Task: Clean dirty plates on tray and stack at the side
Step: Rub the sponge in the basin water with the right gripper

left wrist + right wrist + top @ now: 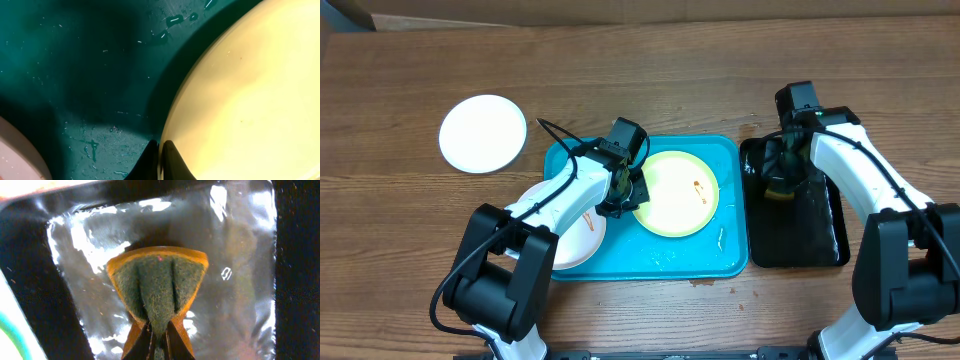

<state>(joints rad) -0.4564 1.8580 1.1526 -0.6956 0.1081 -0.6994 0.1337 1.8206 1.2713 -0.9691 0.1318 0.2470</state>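
The turquoise tray [720,250] holds a pale yellow-green plate [677,193] with a small orange smear, and a white plate [575,240] with an orange streak toward that plate's right edge. My left gripper [631,192] is shut on the yellow-green plate's left rim. In the left wrist view, the left gripper [160,157] pinches the edge of the yellow-green plate [240,100] over the wet tray [75,75]. A clean white plate [482,133] lies on the table to the left. My right gripper [780,183] is shut on a sponge [157,285], squeezing it between the right gripper's [159,339] fingers.
A black tray [820,230] with shallow water stands right of the turquoise tray, under the right gripper; its wet floor [240,255] glistens. Water drops lie on the turquoise tray's floor. Bare wooden table stretches along the back.
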